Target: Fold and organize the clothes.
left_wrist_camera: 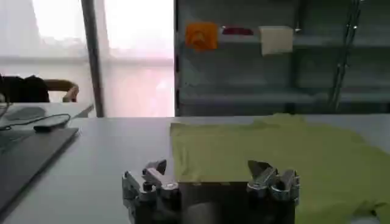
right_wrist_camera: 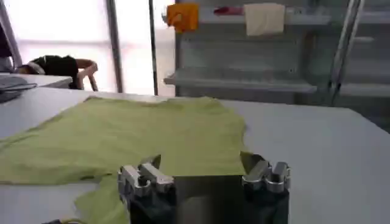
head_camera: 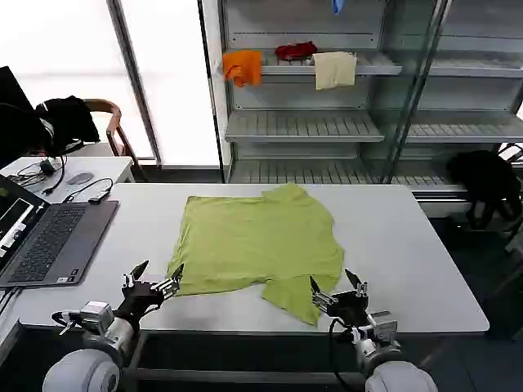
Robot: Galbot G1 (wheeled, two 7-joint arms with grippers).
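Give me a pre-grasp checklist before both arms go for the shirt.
1. Lime yellow-green cotton T-shirt lies spread on the white table: ok.
2. Left tool open, at the shirt's near left corner: ok.
3. Right tool open, beside the near sleeve: ok.
4. Shirt fully flat: not ok, near sleeve sticks out creased.
5. Grey laptop apart from the shirt: ok.
6. Printed side up or down: cannot tell.

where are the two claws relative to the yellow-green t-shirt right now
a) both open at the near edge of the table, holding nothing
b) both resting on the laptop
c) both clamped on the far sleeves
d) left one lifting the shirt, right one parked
a: the left claw and right claw sit open at the near edge of the T-shirt, which lies spread flat on the table.
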